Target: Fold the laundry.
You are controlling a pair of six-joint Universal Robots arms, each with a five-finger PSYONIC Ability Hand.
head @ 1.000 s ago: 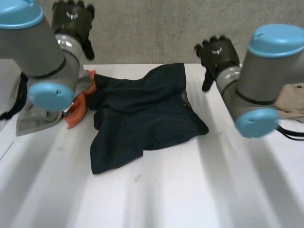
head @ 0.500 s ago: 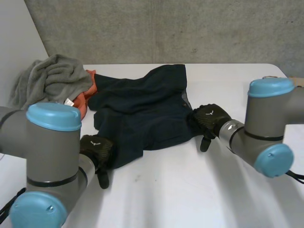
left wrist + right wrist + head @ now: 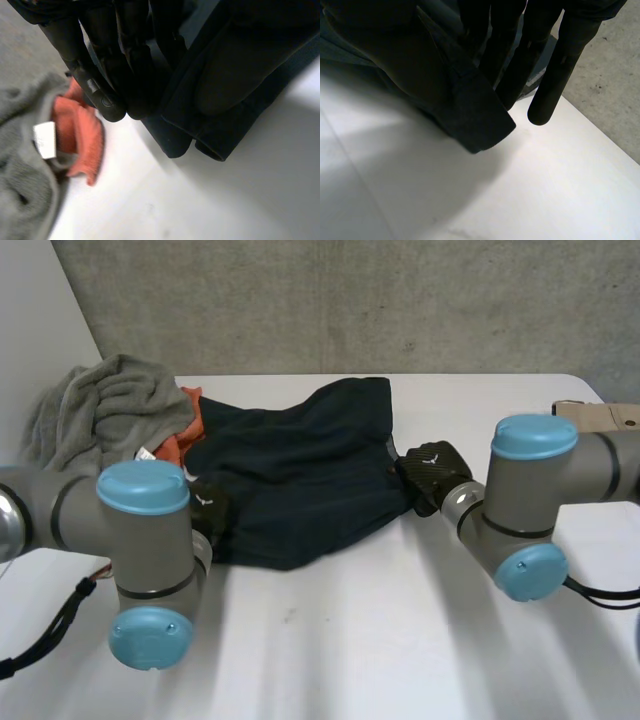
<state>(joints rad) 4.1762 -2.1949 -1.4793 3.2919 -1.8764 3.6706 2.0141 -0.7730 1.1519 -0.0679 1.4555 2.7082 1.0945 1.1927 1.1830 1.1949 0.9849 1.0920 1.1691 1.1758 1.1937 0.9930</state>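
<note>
Since half a second ago both hands have drawn back toward the wall. The near corners of the dark navy cloth garment (image 3: 300, 480) have come with them, so it now lies shorter on the flat white table (image 3: 380, 640). The left hand (image 3: 207, 510) pinches the garment's near left corner between its fingers (image 3: 107, 75) and its cloth-wrapped thumb. The right hand (image 3: 432, 470) pinches the right corner the same way. A crumpled grey terry towel (image 3: 100, 410) and a small orange cloth (image 3: 172, 448) lie just beside the garment's left edge.
</note>
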